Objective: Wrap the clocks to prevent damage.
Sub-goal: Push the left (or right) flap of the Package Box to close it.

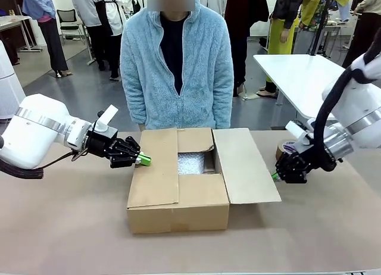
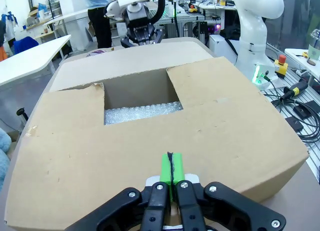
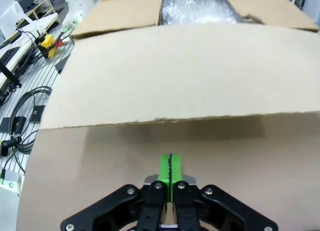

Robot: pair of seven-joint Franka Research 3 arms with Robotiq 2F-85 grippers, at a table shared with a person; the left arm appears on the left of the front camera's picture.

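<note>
Two sets of jaws bracket the cardboard box (image 1: 178,200) on the counter. My left jaws are pressed shut on nothing, with their tips at the left flap (image 1: 153,168), placed, I judge, to push it down. The bubble-wrapped clocks (image 1: 190,163) lie cushioned inside. My right jaws, likewise shut and empty, sit low by the right flap (image 1: 244,165), with the tape roll (image 1: 281,150) just behind.
</note>
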